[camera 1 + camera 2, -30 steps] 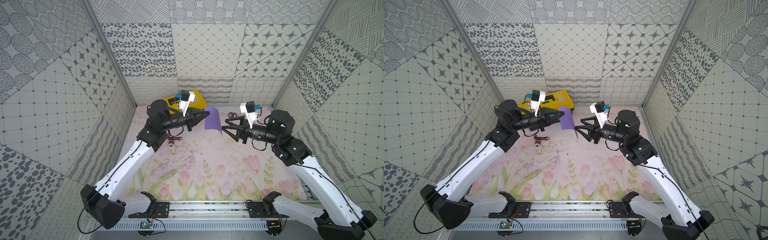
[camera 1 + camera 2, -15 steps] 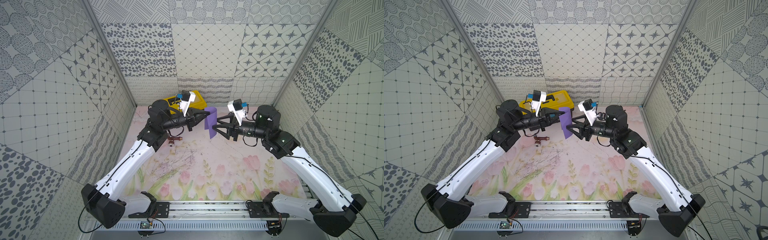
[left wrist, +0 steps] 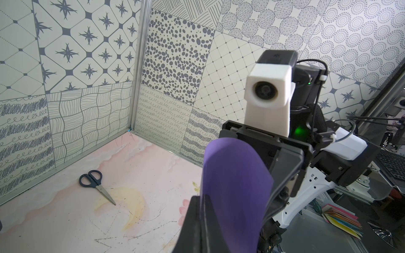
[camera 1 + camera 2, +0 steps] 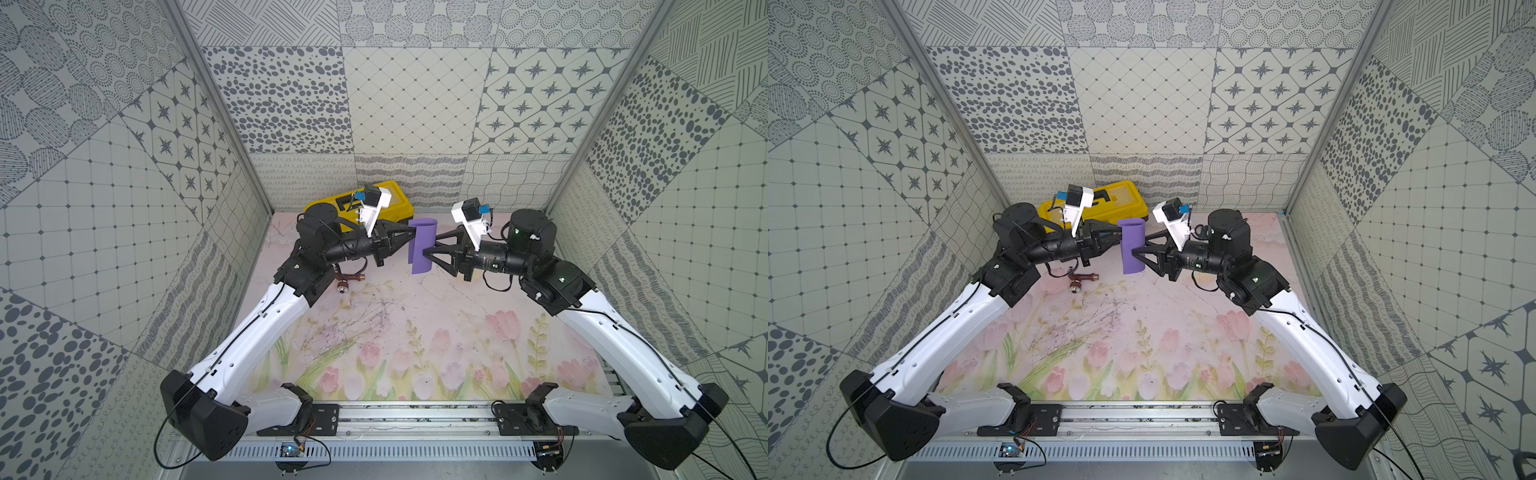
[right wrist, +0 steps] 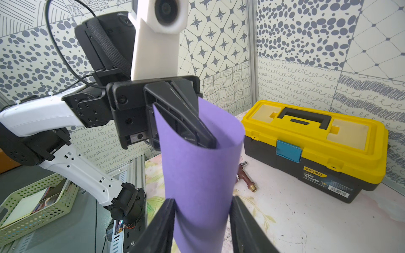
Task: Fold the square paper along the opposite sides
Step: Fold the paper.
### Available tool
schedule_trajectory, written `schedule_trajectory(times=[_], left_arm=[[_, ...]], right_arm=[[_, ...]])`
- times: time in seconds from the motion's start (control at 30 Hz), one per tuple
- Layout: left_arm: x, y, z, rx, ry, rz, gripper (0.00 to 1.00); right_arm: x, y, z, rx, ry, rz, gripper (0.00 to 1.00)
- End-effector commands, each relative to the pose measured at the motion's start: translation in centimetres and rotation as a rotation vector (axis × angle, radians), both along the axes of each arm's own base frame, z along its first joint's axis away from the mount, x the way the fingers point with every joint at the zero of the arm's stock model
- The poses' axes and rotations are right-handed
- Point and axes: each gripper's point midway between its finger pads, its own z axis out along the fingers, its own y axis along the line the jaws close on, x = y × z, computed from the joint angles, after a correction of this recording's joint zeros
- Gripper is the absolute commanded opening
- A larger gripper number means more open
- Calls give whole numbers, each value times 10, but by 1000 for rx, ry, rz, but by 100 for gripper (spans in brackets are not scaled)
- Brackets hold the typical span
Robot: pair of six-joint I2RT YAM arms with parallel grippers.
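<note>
The square paper (image 4: 422, 249) (image 4: 1133, 249) is a purple sheet held upright in the air above the back of the mat, curled into a loop. My left gripper (image 4: 411, 235) (image 3: 202, 197) is shut on one of its edges, and it appears in the right wrist view too, as the left gripper (image 5: 206, 140) pinching the sheet. My right gripper (image 4: 430, 245) (image 5: 202, 200) faces it from the other side. Its jaws stand apart around the rounded bend of the paper (image 5: 197, 170), one finger on each side, touching it or nearly so.
A yellow toolbox (image 4: 399, 203) (image 5: 317, 135) stands at the back wall behind the left gripper. A brass pipe fitting (image 4: 347, 280) (image 5: 246, 177) lies on the mat below the left arm. Black scissors (image 3: 96, 186) lie near the back right corner.
My right arm has swung left to the paper and its jaws have come around the curl, narrowing. The sheet has bent from nearly flat into a loop. The left gripper has stayed put.
</note>
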Motion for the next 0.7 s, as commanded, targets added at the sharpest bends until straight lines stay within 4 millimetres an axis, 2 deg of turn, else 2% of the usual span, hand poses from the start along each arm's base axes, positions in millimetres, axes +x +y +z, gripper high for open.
schedule_trajectory(times=[0.0, 0.67], left_arm=[[-9, 0, 12, -24, -41, -36, 0], [-13, -2, 10, -31, -35, -62, 0]], right_arm=[[-1, 4, 15, 28, -50, 15, 44], [0, 7, 13, 25, -50, 22, 40]])
